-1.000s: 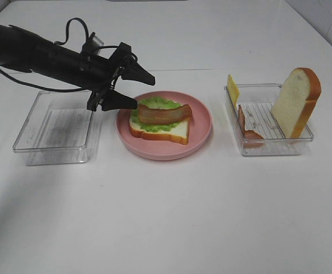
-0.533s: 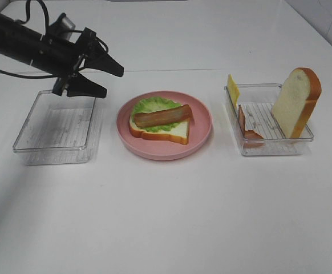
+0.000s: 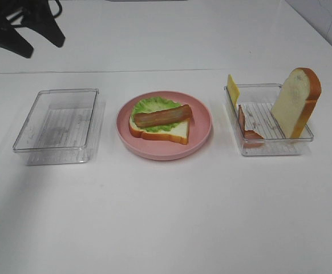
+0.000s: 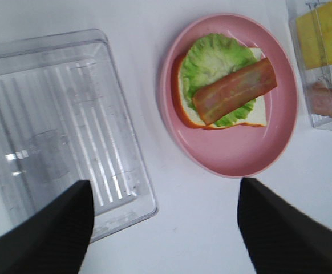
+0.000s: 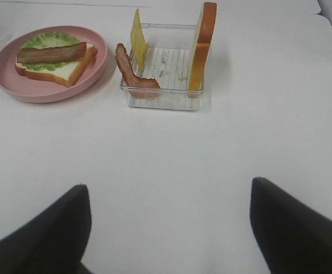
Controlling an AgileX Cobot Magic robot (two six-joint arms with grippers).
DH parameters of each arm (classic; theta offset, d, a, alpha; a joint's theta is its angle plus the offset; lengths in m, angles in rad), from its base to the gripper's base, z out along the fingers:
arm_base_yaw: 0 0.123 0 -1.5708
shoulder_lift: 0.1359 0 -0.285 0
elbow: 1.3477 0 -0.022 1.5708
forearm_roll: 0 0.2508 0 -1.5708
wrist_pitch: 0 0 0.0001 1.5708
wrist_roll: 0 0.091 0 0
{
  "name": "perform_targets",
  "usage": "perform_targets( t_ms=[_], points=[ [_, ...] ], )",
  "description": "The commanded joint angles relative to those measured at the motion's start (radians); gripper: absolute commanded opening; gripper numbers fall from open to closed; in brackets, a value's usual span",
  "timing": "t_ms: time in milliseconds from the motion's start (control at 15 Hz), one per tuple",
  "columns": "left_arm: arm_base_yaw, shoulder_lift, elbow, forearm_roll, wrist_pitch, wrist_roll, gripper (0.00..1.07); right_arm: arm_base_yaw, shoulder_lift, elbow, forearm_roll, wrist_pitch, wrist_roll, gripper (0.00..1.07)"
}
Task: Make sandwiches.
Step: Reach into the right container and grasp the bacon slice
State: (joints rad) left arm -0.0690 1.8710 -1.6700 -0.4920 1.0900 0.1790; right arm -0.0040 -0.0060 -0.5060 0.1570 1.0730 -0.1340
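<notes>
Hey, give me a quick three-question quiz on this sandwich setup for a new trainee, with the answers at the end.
1. True or false: the bacon strip on the pink plate lies on top of the lettuce.
2. What stands on edge in the right-hand tray? A) bread slice B) tomato C) egg
3. What yellow food sits at that tray's far left corner?
Key: 1 true; 2 A; 3 cheese slice.

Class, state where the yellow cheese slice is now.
In the exterior high view, the cheese slice stands at the far-left corner of the right tray, beside a bacon strip.
</notes>
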Motion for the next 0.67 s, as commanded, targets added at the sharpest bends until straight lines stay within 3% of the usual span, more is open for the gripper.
perform_targets(
  t_ms=[67,200,333,467,667],
  points=[
    [0.002,-0.133,-0.003,0.145,0.074,-0.105,0.67,-0.008,-0.013,0.0,0.001,-0.007,-0.007,0.74],
    [0.002,-0.229,-0.003,0.252,0.176,-0.172,0.63,-0.008,-0.013,0.0,0.001,-0.007,-0.007,0.74],
    [0.002,-0.345,0.03,0.343,0.199,-0.195,0.59,-0.008,-0.013,0.0,0.001,-0.007,-0.007,0.74],
    [0.002,-0.538,0.146,0.42,0.199,-0.202,0.58,-0.008,-0.013,0.0,0.001,-0.007,-0.007,0.74],
    [0.002,-0.731,0.308,0.428,0.198,-0.202,0.58,-0.008,-0.013,0.0,0.001,-0.007,-0.007,0.74]
  ],
)
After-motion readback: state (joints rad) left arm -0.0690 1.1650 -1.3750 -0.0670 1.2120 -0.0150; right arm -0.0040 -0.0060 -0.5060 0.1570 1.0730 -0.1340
